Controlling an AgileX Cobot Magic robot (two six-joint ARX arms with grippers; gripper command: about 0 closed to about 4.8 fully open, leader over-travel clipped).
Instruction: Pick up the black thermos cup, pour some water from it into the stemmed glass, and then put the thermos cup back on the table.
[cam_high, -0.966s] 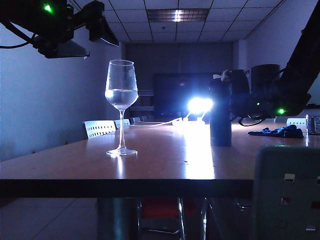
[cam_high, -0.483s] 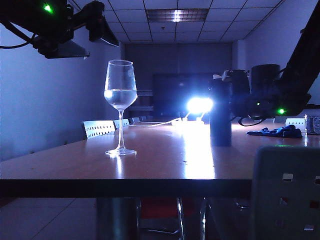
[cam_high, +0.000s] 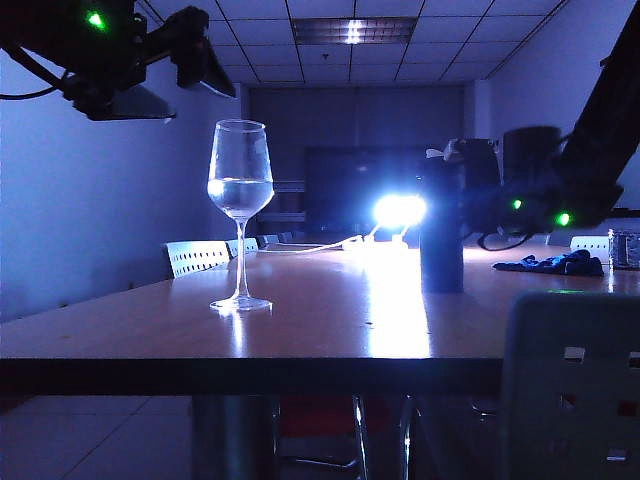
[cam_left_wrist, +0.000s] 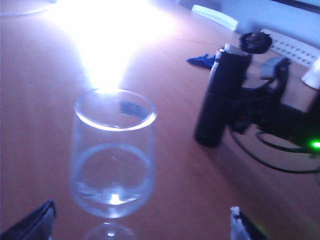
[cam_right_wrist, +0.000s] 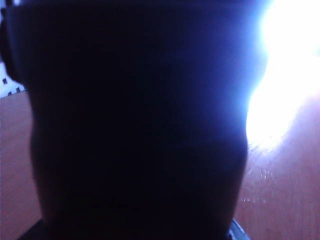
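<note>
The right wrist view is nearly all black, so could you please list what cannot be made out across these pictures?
- Right claw: right wrist view is filled by the black thermos cup; its grip on the cup cannot be seen.
- Exterior view: backlight glare leaves the thermos cup a silhouette, lid detail lost.
- Left claw: only its fingertips show, open, either side of the stemmed glass; the rest is cut off.

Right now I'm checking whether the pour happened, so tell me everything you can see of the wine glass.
The wine glass is clear, with a tulip bowl, thin stem and round flat foot. It stands upright on the brown table, left of the black thermos and apart from it. Water fills roughly the lower half of the bowl. Nothing touches it but the table. The open left gripper hangs above it, while the right gripper is at the thermos; its jaws are hidden.
</note>
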